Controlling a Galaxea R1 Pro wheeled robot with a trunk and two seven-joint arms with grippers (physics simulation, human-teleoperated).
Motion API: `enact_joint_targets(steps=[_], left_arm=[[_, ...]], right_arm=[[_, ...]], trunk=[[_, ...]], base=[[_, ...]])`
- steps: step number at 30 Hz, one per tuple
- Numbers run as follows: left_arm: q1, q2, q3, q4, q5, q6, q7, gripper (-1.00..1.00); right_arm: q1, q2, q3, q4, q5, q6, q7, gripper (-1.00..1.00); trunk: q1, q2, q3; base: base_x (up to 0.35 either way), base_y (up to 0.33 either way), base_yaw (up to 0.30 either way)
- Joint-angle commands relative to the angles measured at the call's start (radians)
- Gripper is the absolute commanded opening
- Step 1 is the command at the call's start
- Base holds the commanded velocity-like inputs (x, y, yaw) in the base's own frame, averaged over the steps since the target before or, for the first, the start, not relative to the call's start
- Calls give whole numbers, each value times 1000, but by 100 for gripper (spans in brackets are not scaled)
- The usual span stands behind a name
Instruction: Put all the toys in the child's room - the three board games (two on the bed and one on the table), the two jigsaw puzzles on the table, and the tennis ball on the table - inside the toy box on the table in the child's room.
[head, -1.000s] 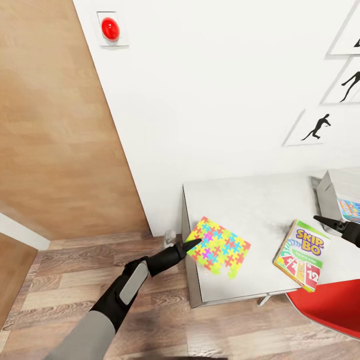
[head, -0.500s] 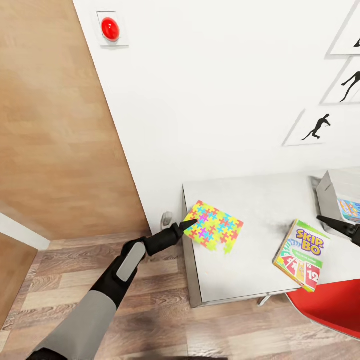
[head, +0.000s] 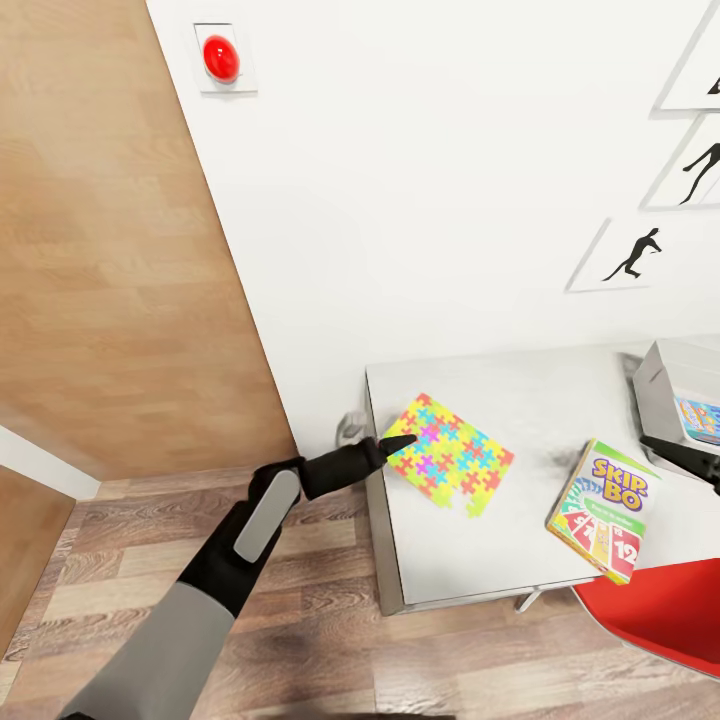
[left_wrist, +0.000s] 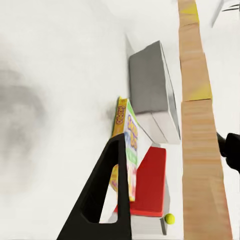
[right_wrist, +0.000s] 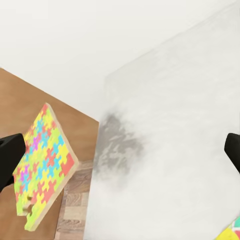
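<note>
multicolour jigsaw puzzle (head: 449, 452) tilted, lifted off table (head: 520, 400), edge at left gripper (head: 404, 441) tips, Skip-Bo box (head: 602, 509) flat beyond it, grey toy box (head: 668, 385) near right gripper (head: 668, 447)

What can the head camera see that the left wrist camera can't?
The head view adds the colourful jigsaw puzzle, pinched at its corner by the left tool, plus a red button and running-figure pictures on the wall. The left wrist view adds a small yellow-green ball, probably the tennis ball, just past the red chair. Both show the Skip-Bo box, the grey toy box and the red chair.
</note>
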Motion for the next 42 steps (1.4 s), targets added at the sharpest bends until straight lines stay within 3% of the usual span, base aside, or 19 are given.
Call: enact_joint_targets(steps=[1, 7, 12, 26, 42], left_arm=[[2, 0, -6, -14, 12, 8, 25, -100], [10, 2, -28, -52, 80, 13, 90, -100], [14, 4, -35, -76, 108, 12, 112, -100], [30, 4, -44, -155, 122, 12, 129, -100], [40, 3, -47, -201, 121, 11, 131, -100]], right_arm=[[-1, -1, -1, 0, 5, 4, 8, 100], [0, -9, -4, 0, 5, 4, 14, 100], [1, -20, -6, 0, 5, 4, 16, 100], [1, -27, -7, 0, 5, 4, 16, 100], [1, -27, -7, 0, 5, 4, 15, 100]], trunk=[[1, -2, -1], [1, -2, 2], [1, -2, 9], [1, -2, 29], [1, -2, 55]], base=[[0, 0, -5], [0, 0, -35], [0, 0, -72], [0, -23, -89], [0, -274, -28]])
